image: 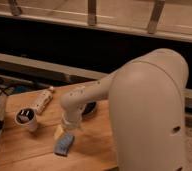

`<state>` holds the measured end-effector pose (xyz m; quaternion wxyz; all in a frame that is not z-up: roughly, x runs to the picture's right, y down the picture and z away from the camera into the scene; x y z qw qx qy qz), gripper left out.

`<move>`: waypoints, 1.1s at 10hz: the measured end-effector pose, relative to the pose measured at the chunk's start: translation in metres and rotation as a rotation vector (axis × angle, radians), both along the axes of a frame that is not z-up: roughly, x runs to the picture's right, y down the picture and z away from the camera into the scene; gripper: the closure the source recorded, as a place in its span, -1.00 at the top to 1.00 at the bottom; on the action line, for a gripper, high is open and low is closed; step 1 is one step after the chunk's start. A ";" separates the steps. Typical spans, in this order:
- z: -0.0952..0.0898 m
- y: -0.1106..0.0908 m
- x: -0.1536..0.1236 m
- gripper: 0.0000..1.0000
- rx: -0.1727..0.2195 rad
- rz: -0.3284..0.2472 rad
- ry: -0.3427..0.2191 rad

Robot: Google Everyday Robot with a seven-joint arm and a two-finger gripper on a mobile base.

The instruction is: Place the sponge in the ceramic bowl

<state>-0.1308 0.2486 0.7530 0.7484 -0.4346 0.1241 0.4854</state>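
Wooden table; smooth plastic claw over matt sponge.

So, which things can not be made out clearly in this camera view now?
- Ceramic bowl: mostly hidden behind the arm in the camera view; only a dark sliver shows.
- Gripper, low over the sponge: contact between them is too blurred to tell.
- Table: right part hidden by the robot's body, front cut off by the bottom edge.
- White cup: its inside is too dark to see.
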 end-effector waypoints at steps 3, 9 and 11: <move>0.024 0.025 0.007 0.60 -0.079 0.043 0.010; 0.023 0.025 0.008 0.60 -0.090 0.031 0.004; 0.018 0.021 0.002 0.60 -0.071 0.011 -0.009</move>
